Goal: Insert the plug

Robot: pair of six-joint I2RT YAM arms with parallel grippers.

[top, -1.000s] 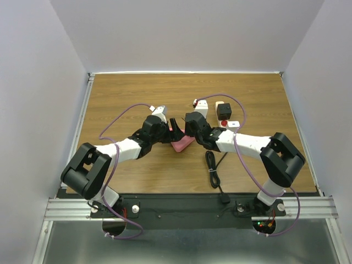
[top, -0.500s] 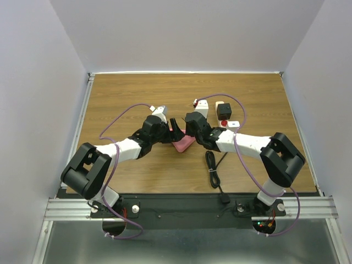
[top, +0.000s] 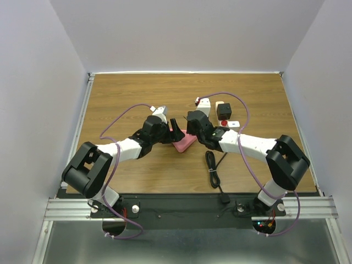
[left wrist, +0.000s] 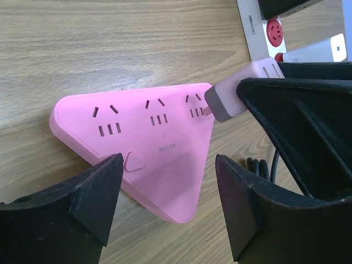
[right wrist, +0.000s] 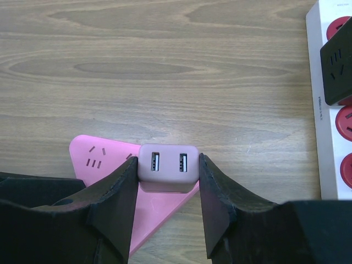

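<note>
My left gripper [left wrist: 168,160] stands wide, holding nothing, astride the pink power strip [left wrist: 137,140] just ahead. My right gripper [right wrist: 168,157] pinches the plug [right wrist: 168,168] by its 2 flat sides, prongs at the strip's socket below. I judge it light, rigid, slick plastic, so that side grip suits.

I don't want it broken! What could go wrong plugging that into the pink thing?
The charger in the right hand meets the end socket of the power strip at a slant, so its prongs might miss or jam. The left hand is open by the strip, not pinching it, so a push could slide it.
</note>
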